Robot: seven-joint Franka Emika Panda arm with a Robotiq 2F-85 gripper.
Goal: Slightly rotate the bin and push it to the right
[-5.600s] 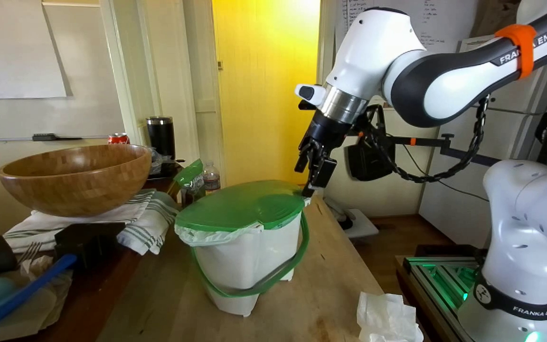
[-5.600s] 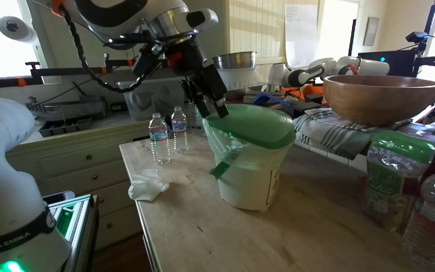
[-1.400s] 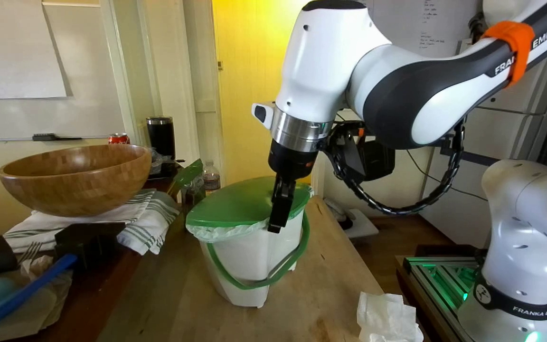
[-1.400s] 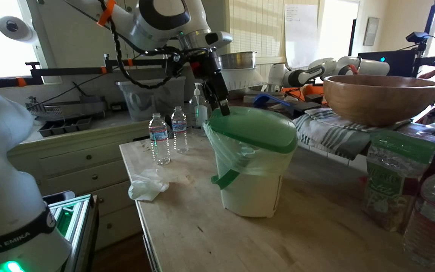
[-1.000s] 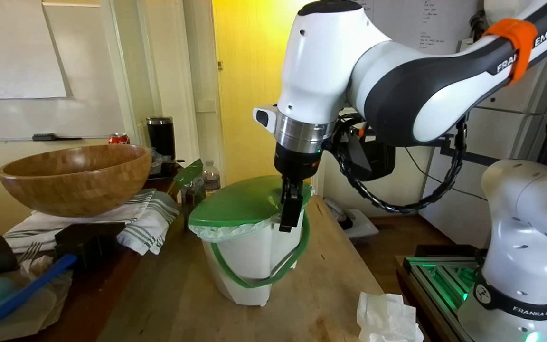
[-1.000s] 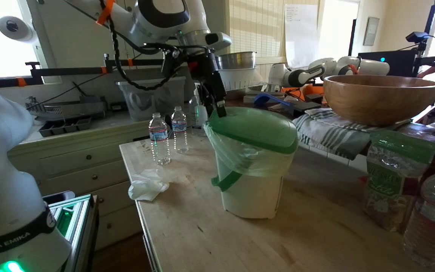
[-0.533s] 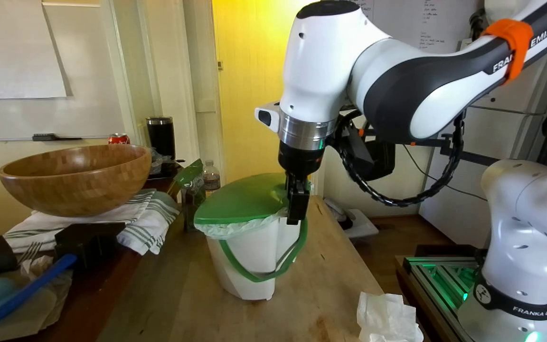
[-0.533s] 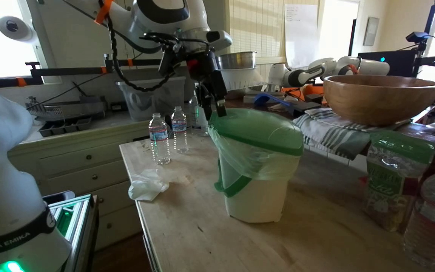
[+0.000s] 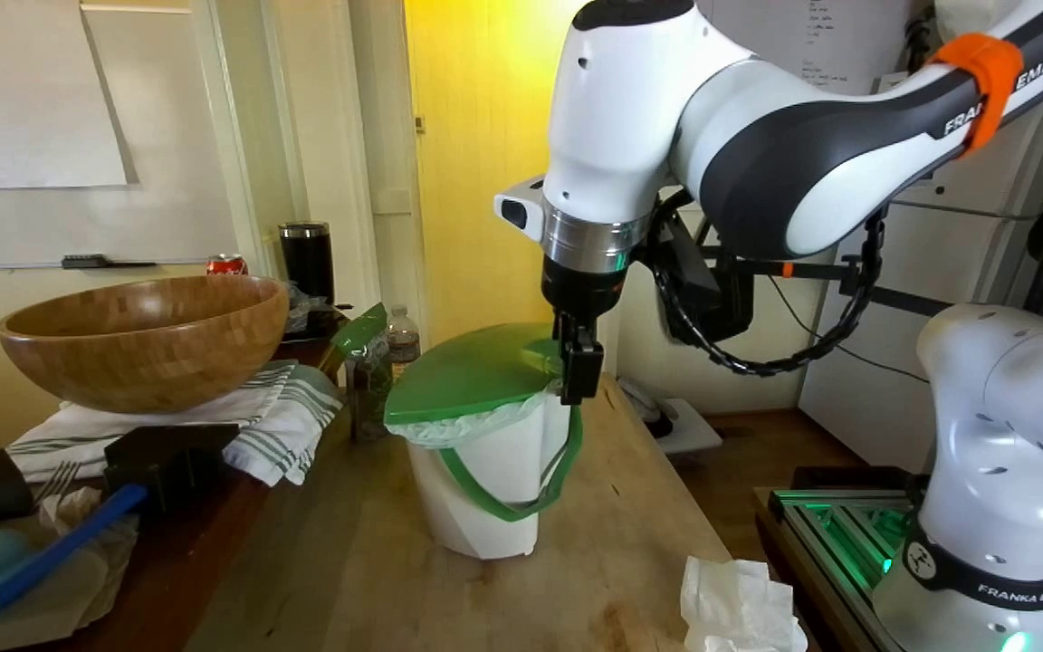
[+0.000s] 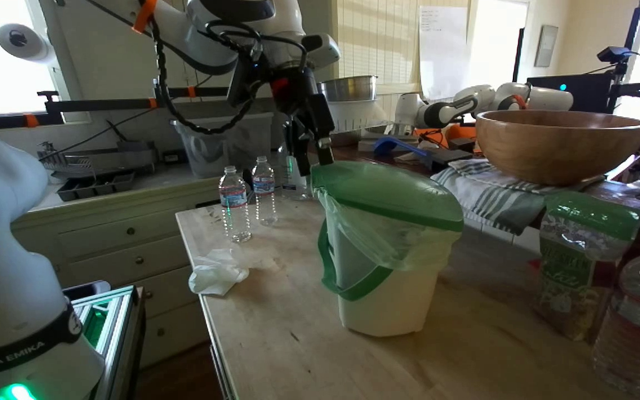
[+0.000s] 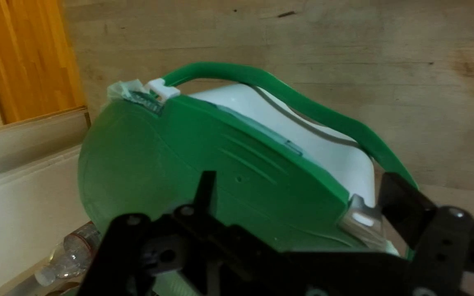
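Observation:
The bin stands on the wooden table (image 9: 576, 580) with its green lid (image 9: 458, 380) shut, white body (image 10: 392, 305) below and green handle (image 10: 361, 286) hanging. A pale liner hangs from under the lid's rim. My gripper (image 9: 581, 385) is at the lid's edge, also in an exterior view (image 10: 314, 166). In the wrist view my gripper (image 11: 303, 189) is open, its fingers wide apart. One finger (image 11: 207, 189) is over the lid (image 11: 241, 164). The other finger (image 11: 405, 201) is just outside the bin's corner, beside a pale clip (image 11: 362, 220). Contact is hard to tell.
A wide wooden bowl (image 9: 146, 344) sits on a striped towel (image 9: 272, 435). A green bag (image 10: 586, 266) and a water bottle (image 10: 636, 322) stand beyond the bin. Other bottles (image 10: 235, 208) and crumpled paper (image 10: 217, 272) are near the table's edge.
The bin has turned and slid, moving right in both exterior views, farther back in one and closer in the other. My gripper has turned and moved only a little at the lid's edge.

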